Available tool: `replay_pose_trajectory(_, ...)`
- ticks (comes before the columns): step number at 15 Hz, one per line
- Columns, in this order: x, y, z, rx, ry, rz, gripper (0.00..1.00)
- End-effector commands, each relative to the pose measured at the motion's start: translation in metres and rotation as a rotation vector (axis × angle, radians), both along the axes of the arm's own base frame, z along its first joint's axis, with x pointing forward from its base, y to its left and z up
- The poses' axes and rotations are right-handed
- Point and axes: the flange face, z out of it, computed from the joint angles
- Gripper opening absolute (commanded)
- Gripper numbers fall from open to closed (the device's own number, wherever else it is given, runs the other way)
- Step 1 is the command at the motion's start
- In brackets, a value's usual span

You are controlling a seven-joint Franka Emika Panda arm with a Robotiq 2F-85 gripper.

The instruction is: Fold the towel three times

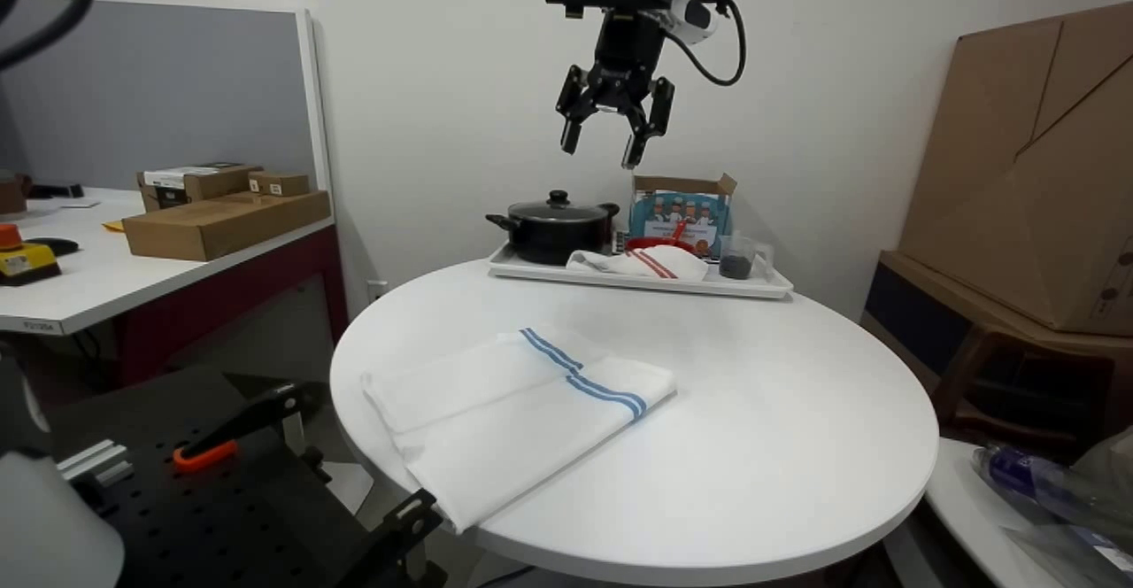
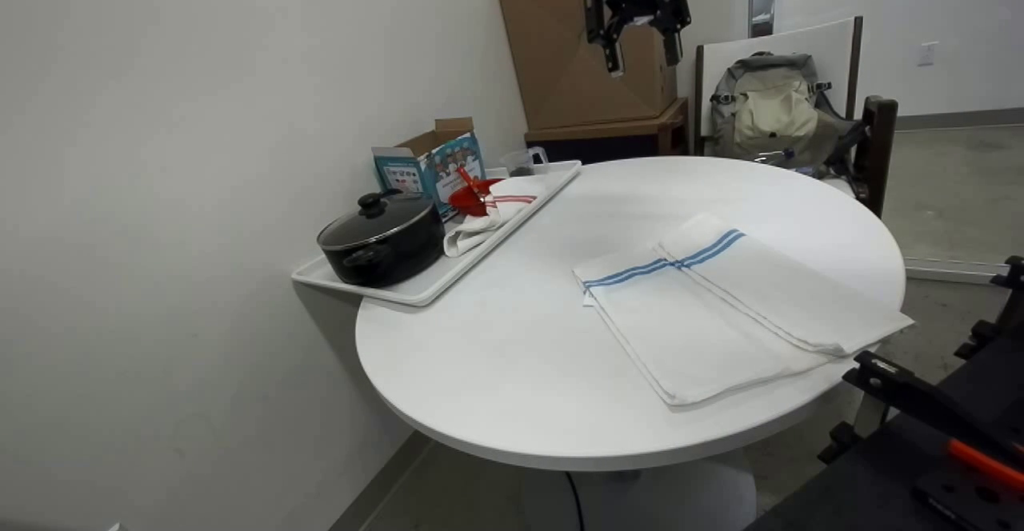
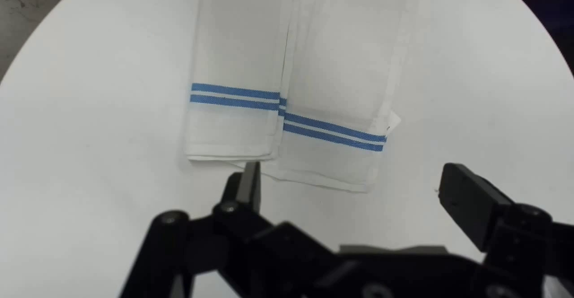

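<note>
Towel (image 1: 522,420), in an exterior view: laid out on the near left part of the round table (image 1: 797,429), with its near end poking past the table edge. It is likely spread flat so that a side can be pinched and turned over.
Tray (image 1: 522,271): set at the far edge, with a black pot (image 1: 558,229) on its left and a red-striped cloth (image 1: 653,262) to the right of that. These are likely parked there so that they are not bumped.
Claw (image 1: 600,154): held high above the table, pointed down with a small tilt. Its fingers (image 1: 571,135) are spread wide, and nothing is held.
Towel (image 2: 736,323), in an exterior view: seen on the near right part, with its blue stripes (image 2: 628,276) at the far left end and a corner past the edge. A jog in the stripes shows one long strip on top of the rest, so a fold seems done; how many cannot be told.
Claw (image 2: 644,65): held up high, well apart from the towel, likely so that no cloth is brushed.
Towel (image 3: 341,64), in the wrist view: seen from above, with the striped end turned to the near side, toward the claw. The left strip is laid over the right part.
Claw (image 3: 351,165): its two fingers are seen far apart, with no cloth pinched. A move down will likely be needed for the next fold.
</note>
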Motion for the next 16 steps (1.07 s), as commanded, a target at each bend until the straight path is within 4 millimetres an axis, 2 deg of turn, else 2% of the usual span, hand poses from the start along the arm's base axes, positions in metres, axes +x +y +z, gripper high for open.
replay_pose_trajectory(1, -0.016, -0.010, 0.001, 0.027, 0.056, 0.079, 1.00)
replay_pose_trajectory(5, -0.006, -0.048, 0.008, 0.044, 0.090, 0.151, 1.00)
replay_pose_trajectory(10, 0.021, -0.095, 0.016, 0.028, 0.080, 0.206, 1.00)
replay_pose_trajectory(12, 0.038, -0.109, 0.010, 0.035, 0.050, 0.179, 1.00)
replay_pose_trajectory(16, 0.070, -0.125, -0.022, 0.048, 0.058, 0.155, 1.00)
